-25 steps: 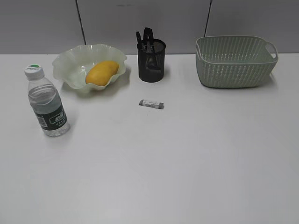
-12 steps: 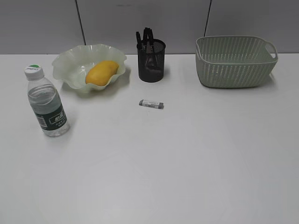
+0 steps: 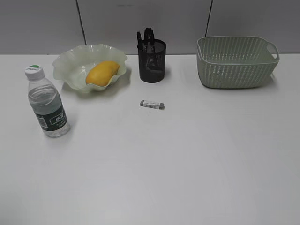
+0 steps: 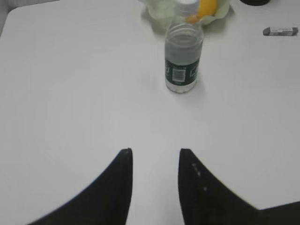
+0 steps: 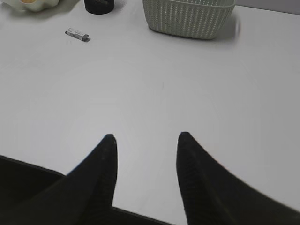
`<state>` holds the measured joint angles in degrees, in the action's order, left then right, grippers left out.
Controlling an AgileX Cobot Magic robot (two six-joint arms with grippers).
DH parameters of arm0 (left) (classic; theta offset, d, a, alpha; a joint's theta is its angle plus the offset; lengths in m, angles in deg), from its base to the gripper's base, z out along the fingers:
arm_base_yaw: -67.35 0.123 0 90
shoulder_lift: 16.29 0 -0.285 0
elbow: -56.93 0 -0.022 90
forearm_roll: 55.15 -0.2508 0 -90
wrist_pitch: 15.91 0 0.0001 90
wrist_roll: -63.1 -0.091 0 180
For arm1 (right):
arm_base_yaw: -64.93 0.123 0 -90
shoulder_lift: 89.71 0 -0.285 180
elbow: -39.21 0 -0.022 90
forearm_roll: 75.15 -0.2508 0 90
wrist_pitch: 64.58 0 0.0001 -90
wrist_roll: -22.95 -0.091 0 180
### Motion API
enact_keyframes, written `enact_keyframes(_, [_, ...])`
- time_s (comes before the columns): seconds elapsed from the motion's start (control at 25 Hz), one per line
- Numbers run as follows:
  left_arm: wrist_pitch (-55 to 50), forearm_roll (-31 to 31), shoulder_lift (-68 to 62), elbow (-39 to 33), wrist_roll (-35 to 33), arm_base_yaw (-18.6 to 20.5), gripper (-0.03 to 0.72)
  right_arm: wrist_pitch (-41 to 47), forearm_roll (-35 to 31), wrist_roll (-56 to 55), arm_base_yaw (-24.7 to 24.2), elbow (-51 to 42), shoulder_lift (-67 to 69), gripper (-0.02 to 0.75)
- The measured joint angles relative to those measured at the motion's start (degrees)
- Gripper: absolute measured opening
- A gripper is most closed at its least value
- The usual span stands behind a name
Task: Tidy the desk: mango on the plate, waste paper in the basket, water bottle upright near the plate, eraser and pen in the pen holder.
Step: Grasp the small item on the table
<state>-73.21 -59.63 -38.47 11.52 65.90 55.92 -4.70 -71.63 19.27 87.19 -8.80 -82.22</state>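
Note:
The mango point(image 3: 102, 73) lies on the plate point(image 3: 70, 63) at the back left. The water bottle point(image 3: 47, 103) stands upright in front of the plate; it also shows in the left wrist view point(image 4: 183, 58). The pen holder point(image 3: 152, 61) holds dark pens. A grey and white eraser point(image 3: 152, 104) lies on the table in front of it, seen too in the right wrist view point(image 5: 78, 33). The basket point(image 3: 236, 61) stands at the back right. No waste paper is in view. My left gripper point(image 4: 154, 152) and right gripper point(image 5: 146, 138) are open and empty, near the table's front.
The white table point(image 3: 187, 159) stretches bare in front of the objects. A grey panelled wall point(image 3: 47, 23) stands behind the table. The table's near edge shows under my right gripper.

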Motion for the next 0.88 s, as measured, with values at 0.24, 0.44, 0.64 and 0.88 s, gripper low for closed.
enact_keyframes(0.24, [16.7, 18.4, -29.2, 6.9, -20.9, -0.1, 0.406, -0.1, 0.0, 0.2, 0.0, 0.0, 0.0, 0.346])
enact_keyframes(0.44, [19.4, 31.3, -53.1, 21.9, -43.7, -4.8, 0.452, -0.1, -0.1, 0.2, 0.0, 0.0, 0.0, 0.346])
enact_keyframes(0.64, [17.7, 30.2, -72.5, 37.3, -54.3, -10.1, 0.456, -0.1, -0.1, 0.2, 0.0, 0.0, 0.0, 0.346])
enact_keyframes(0.88, [11.2, 28.7, -90.2, 51.2, -66.0, -13.2, 0.456, -0.2, -0.1, 0.3, 0.0, 0.0, 0.0, 0.346])
